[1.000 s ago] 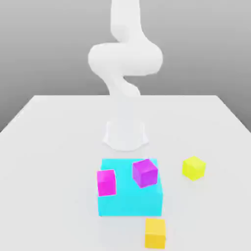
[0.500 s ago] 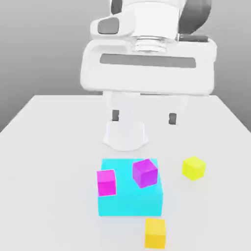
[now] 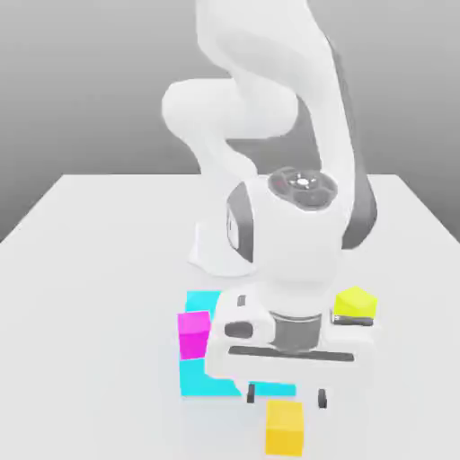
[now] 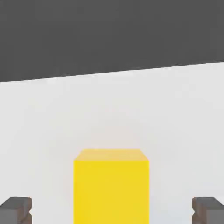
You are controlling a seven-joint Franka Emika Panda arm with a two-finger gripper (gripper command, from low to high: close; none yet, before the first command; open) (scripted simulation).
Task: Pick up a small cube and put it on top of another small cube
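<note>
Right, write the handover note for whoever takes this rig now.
Gripper: open, empty, poised above the small golden orange-yellow cube, which sits centred between the fingertips in the hand view.
Golden cube: on the white table, in front of the large cyan block.
Small lemon-yellow cube: on the table, at the exterior view's right.
Done: approach.
Left: descend, grasp, lift, stack on the lemon-yellow cube.
</note>
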